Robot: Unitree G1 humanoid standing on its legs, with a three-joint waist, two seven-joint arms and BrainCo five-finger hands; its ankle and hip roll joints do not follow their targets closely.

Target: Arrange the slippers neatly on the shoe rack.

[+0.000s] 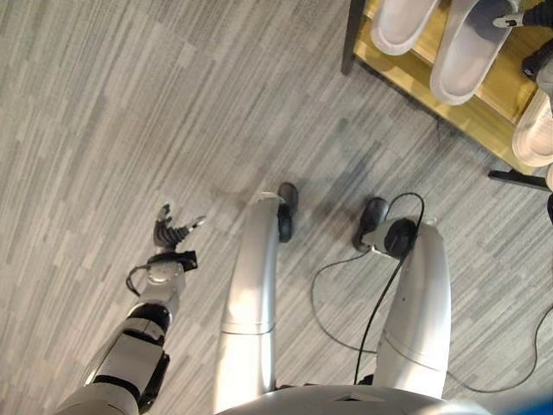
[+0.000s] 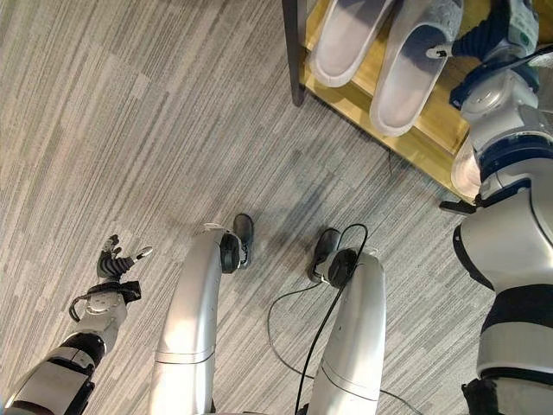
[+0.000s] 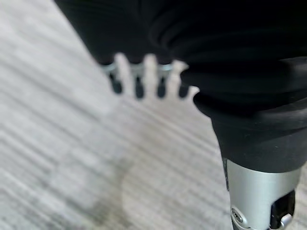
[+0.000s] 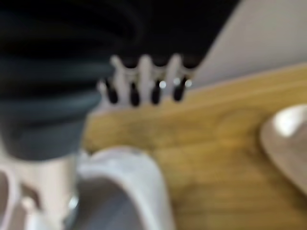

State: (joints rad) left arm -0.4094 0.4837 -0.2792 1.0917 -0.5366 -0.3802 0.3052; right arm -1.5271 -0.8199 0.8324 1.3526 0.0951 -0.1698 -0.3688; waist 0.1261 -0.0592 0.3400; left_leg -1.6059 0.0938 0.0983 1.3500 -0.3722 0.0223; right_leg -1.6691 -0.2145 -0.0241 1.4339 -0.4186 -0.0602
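My right robot hand (image 2: 505, 30) is up at the shoe rack (image 2: 436, 138), over the toe end of the grey slipper (image 2: 413, 73) that lies on the wooden shelf. Its mate (image 2: 346, 39) lies just beside it, nearer the rack's dark post (image 2: 294, 52), and a paler slipper (image 1: 536, 130) sits on the rack's far side from that post. In the right wrist view my fingers (image 4: 144, 79) reach out straight over the wood, clamped on nothing, with the slipper's rim just below them.

As I judge it, the step is squaring this slipper against its mate. I would do well to push with flat fingers at the toe, in small nudges, so the two run parallel and their heels line up at the rack's front edge. I should press lightly: the heel is already near that edge, and a hard shove could tip it to the floor.

My left robot hand (image 1: 173, 232) hangs over the floor, well apart from the rack, fingers loosely spread and holding nothing.
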